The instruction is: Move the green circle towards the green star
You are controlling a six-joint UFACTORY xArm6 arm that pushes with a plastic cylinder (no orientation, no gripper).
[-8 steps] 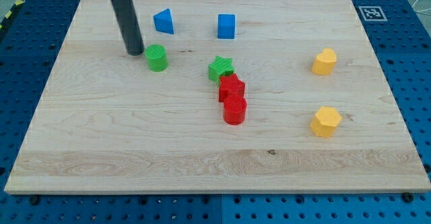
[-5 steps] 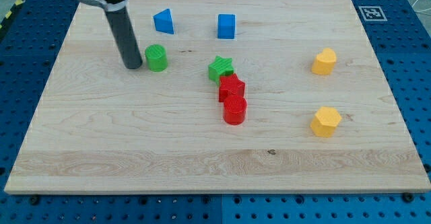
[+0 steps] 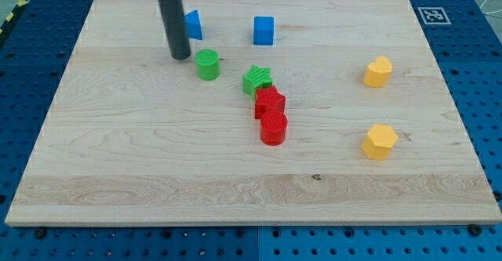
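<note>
**Ana:** Fingers don't come into it, since the arm ends in a plain rod that cannot open, close or hold anything. My tip (image 3: 180, 56) rests on the wooden board (image 3: 118, 159) just to the left of the green circle (image 3: 207, 64), a little toward the view's top, and I cannot tell whether it touches the block or stands a hair off.

**Ben:** Where does the circle sit against its goal?

**Ana:** Near the green star (image 3: 256, 80), to the star's left and slightly higher in the view, with a bare strip of wood between them.

**Ben:** So what could spoil it from here?

**Ana:** Biggest risk, I judge, is the crowd behind the star. The red star (image 3: 269, 102) is touching or nearly touching the green star's lower edge, and the red cylinder (image 3: 273, 127) sits just below that. Push too far and the circle would shunt the green star into them.

**Ben:** And smaller troubles?

**Ana:** The circle is round, so an off-centre push would likely let it slip round the tip. The rod also hides part of the blue triangle (image 3: 193, 25), so a sweep upward could clip it. The blue cube (image 3: 263, 30) and both yellow blocks (image 3: 377, 71) (image 3: 380, 141) stand well apart.
</note>
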